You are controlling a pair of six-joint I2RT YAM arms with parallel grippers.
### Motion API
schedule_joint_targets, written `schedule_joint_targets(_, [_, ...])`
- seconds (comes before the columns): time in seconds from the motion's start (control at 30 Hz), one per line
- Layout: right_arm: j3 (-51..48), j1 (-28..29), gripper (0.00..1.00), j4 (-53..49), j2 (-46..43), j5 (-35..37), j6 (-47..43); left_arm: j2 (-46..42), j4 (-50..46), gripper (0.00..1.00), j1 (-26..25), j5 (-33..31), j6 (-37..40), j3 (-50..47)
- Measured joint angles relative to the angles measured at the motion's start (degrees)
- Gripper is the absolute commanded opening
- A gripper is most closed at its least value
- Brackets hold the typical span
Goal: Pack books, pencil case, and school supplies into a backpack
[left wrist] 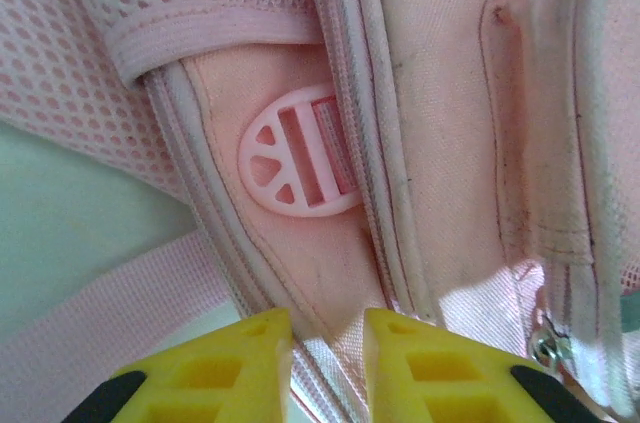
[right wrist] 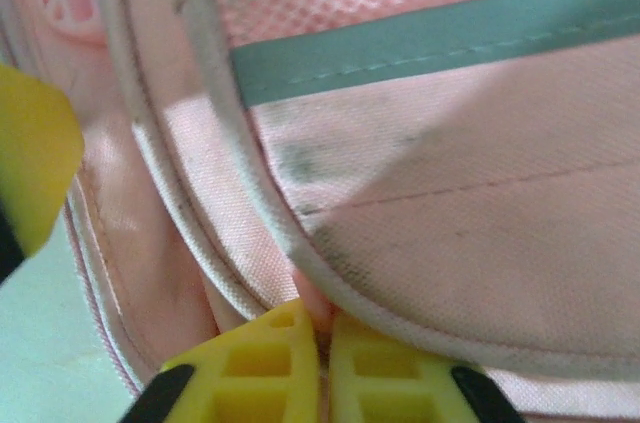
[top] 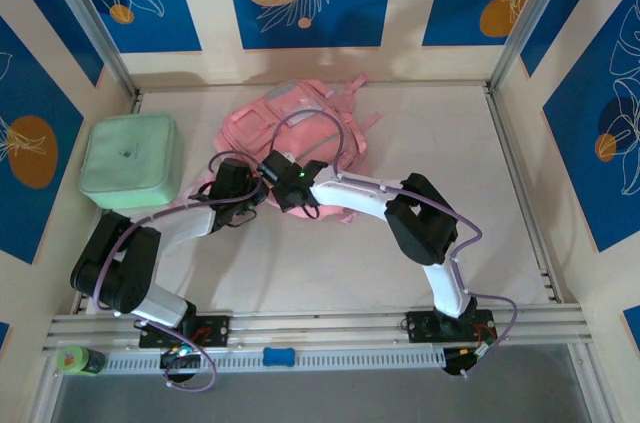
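At the far-centre of the table [top: 470, 163], just right of the mint-green square lidded box [top: 130, 165], lies the pink fabric backpack [top: 300, 123], flat, near edge toward the arms.

Both grippers work that near edge, close together.
- Left gripper [left wrist: 327, 333]: yellow fingers narrowly apart, a fold of the backpack's piped seam filling the gap. It reads as a pinch on the fabric, just below the pink half-round plastic buckle [left wrist: 300, 158].
- Right gripper [right wrist: 324, 328]: fingers drawn together on a thin pink sliver tucked under the curved piped edge of a panel, below the grey-green trim strip [right wrist: 450, 33]. Cannot tell whether that sliver is a zip tab or plain fabric.

Judgement: one grip anchors the bag while the other takes hold at the closure, so this looks like opening the backpack, and packing has not begun.

Pose:
- Left arm: folded, elbow out to the near left beside the box, forearm running right to the bag.
- Right arm: stretched long from its near-right base, elbow raised, forearm running left, wrist beside the left one.
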Motion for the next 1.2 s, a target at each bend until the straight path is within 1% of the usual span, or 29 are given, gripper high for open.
schedule_joint_targets(0.13, [-3.8,-0.4,0.00,4.1,-1.8,-1.8,-3.7,-1.5,-0.6,0.28,0.3,0.0,-0.7,-0.1])
schedule_joint_targets(0.17, [-5.9,-0.6,0.00,6.2,-3.2,-3.1,-5.2,-2.1,-0.7,0.30,0.4,0.0,-1.2,-0.1])
schedule_joint_targets(0.23, [-10.5,-0.9,0.00,9.8,-6.3,-5.2,-7.5,-3.0,-0.4,0.37,0.5,0.2,-2.9,-0.1])
schedule_joint_targets(0.27, [-12.7,-1.3,0.00,11.0,-8.0,-6.4,-8.4,-3.1,0.4,0.40,0.5,0.4,-4.0,-0.1])
schedule_joint_targets(0.37, [-16.6,-2.8,0.00,13.3,-11.0,-9.8,-9.9,-1.8,4.2,0.41,0.5,1.8,-7.4,0.1])
schedule_joint_targets(0.47, [-20.4,-4.5,0.00,16.4,-13.4,-12.9,-10.6,1.8,6.5,0.42,0.3,3.0,-9.4,1.8])
schedule_joint_targets(0.63, [-23.4,-5.2,0.00,18.5,-16.2,-15.5,-11.8,4.7,8.2,0.42,-1.7,1.9,-12.0,3.9])
schedule_joint_targets(0.87, [-25.1,-5.7,0.00,19.8,-18.2,-16.1,-12.0,7.5,10.3,0.41,-6.0,-1.8,-16.0,5.9])
schedule_joint_targets(1.03, [-26.2,-6.9,0.00,20.2,-18.9,-15.7,-11.5,7.8,11.5,0.40,-7.1,-3.7,-17.8,6.0])
schedule_joint_targets(1.2, [-28.3,-8.4,0.00,18.2,-22.6,-15.0,-8.5,7.0,11.1,0.39,-7.4,-4.6,-17.9,6.0])
